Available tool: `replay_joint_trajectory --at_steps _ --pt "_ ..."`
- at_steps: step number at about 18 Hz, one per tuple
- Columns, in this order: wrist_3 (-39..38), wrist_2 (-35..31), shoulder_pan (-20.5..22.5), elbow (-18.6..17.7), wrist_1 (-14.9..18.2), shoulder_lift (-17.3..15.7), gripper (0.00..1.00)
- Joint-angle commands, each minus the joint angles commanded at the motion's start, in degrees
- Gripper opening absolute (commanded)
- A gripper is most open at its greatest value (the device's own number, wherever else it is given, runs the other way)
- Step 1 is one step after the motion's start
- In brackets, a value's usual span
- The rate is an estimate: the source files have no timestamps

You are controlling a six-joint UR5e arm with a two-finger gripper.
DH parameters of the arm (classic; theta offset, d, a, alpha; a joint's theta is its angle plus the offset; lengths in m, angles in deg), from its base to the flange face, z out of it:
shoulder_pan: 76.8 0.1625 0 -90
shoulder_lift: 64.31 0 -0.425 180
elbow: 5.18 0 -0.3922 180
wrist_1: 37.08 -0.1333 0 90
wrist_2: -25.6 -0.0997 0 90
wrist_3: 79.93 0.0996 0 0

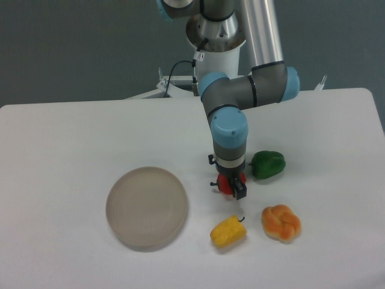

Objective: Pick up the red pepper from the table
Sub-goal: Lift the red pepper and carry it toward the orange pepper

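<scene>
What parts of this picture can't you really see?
- Most of the red pepper: the gripper and wrist cover it.
- Whether the fingers squeeze the pepper: too small to tell.
- Whether the pepper touches the table: its underside is hidden.
- The arm's top and the table's near edge: cut off by the frame.

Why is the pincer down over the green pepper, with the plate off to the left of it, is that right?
Not quite. In the fixed camera view the pincer is down over the red pepper, not the green pepper, which sits apart on the table to its right. The plate is indeed off to the left.
</scene>
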Motion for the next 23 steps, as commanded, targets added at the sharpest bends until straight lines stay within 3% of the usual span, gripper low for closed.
replay_joint_trajectory --at_steps 4,7,15,23 --pt "0.8 -0.1 0.3 1.0 0.2 -0.4 0.54" --pt "1.0 -0.4 0.8 4.6 1.4 -0.4 0.54" --pt "6.5 -0.3 4.3 17.1 11.5 1.0 0.54" --pt "14.2 -0.8 7.4 25.2 11.6 6.2 0.54"
